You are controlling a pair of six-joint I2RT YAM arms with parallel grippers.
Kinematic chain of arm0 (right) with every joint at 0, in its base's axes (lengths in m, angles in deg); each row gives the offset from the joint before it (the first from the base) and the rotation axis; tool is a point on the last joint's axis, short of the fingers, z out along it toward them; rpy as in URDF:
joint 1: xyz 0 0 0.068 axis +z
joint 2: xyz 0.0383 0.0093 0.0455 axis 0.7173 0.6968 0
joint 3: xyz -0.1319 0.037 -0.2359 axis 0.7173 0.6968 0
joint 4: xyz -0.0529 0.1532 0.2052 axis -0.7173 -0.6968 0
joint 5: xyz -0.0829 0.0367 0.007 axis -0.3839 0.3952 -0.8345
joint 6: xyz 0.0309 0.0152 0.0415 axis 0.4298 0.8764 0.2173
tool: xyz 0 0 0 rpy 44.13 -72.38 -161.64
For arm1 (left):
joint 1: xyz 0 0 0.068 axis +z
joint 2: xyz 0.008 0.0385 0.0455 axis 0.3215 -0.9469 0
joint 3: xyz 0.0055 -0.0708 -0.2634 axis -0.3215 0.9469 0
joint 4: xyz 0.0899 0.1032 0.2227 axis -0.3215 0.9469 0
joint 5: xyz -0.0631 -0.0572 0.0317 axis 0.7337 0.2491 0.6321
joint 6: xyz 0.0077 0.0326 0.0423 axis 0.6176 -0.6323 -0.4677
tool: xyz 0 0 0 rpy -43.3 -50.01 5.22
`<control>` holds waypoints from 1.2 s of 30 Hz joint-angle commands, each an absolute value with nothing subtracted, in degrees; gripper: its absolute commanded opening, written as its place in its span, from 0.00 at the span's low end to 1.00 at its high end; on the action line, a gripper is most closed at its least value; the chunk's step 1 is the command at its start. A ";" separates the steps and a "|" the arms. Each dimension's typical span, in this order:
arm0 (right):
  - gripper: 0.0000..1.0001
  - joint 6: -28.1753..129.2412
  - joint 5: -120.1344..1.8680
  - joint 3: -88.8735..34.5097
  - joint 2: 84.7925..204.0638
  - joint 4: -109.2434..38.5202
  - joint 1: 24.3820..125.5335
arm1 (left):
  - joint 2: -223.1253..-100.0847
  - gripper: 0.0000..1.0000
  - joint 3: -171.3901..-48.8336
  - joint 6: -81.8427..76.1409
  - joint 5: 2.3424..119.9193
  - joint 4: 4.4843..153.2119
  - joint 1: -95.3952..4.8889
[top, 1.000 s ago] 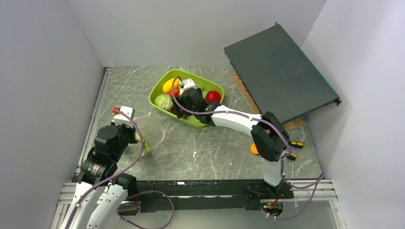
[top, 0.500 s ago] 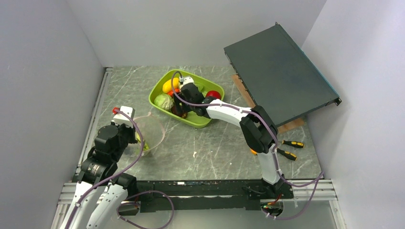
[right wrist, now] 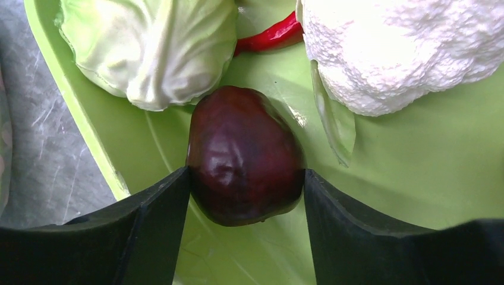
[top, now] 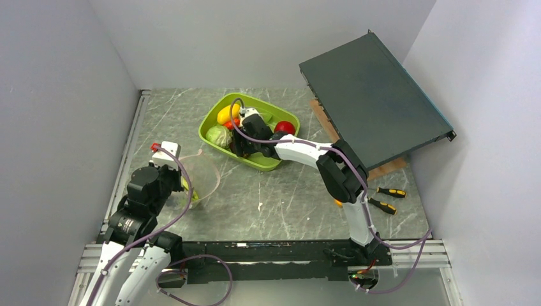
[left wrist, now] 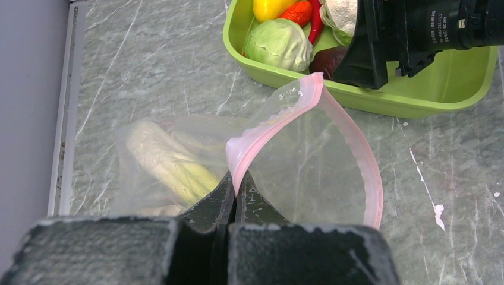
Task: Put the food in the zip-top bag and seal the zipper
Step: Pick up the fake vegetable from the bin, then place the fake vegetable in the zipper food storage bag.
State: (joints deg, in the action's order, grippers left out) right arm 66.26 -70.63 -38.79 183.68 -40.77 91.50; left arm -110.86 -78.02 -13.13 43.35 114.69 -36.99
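Observation:
The zip-top bag [top: 203, 173] lies open at the left, with a pale leafy stalk [left wrist: 169, 163] inside. My left gripper [left wrist: 236, 191] is shut on the bag's pink zipper rim [left wrist: 279, 119] and holds the mouth up. The lime-green tray [top: 260, 162] holds a green cabbage [right wrist: 154, 41], white cauliflower [right wrist: 404, 47], a red pepper [right wrist: 270, 35], a yellow fruit [top: 226, 113] and a red fruit [top: 284, 128]. My right gripper [right wrist: 246, 178] is down in the tray, its fingertips pressed on both sides of the dark purple fruit [right wrist: 243, 148].
A large dark flat box [top: 373, 95] leans at the back right over a wooden board. Two screwdrivers [top: 383, 197] lie right of the right arm. Grey walls close in the left, back and right sides.
My right arm has reached further into the tray and lowered its gripper around the dark purple fruit. The left arm and the bag have not moved.

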 commanded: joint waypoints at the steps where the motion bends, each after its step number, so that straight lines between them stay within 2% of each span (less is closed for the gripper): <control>1: 0.60 65.11 -72.54 -37.75 181.41 -39.02 91.52 | -111.52 0.00 -78.68 -12.45 43.20 113.21 -37.03; 8: 0.28 63.20 -77.07 -30.96 170.63 -35.49 91.50 | -111.52 0.00 -78.70 -12.45 43.25 113.14 -37.03; 15: 0.12 65.08 -75.88 -22.85 159.18 -30.87 91.51 | -111.30 0.00 -78.77 -12.39 43.28 113.22 -37.02; 19: 0.00 69.11 -67.83 -18.62 154.92 -26.78 91.67 | -110.96 0.00 -78.73 -12.19 42.93 113.27 -37.03; 24: 0.00 71.10 -59.01 -11.06 149.11 -15.85 94.75 | -110.40 0.00 -78.81 -12.02 42.57 113.25 -36.97; 30: 0.00 63.62 -62.83 -4.82 143.05 -7.08 105.99 | -109.61 0.00 -78.88 -11.88 41.99 113.21 -37.01; 36: 0.00 61.23 -65.33 -6.07 145.58 -3.52 112.42 | -108.96 0.00 -79.07 -11.85 42.36 113.30 -37.01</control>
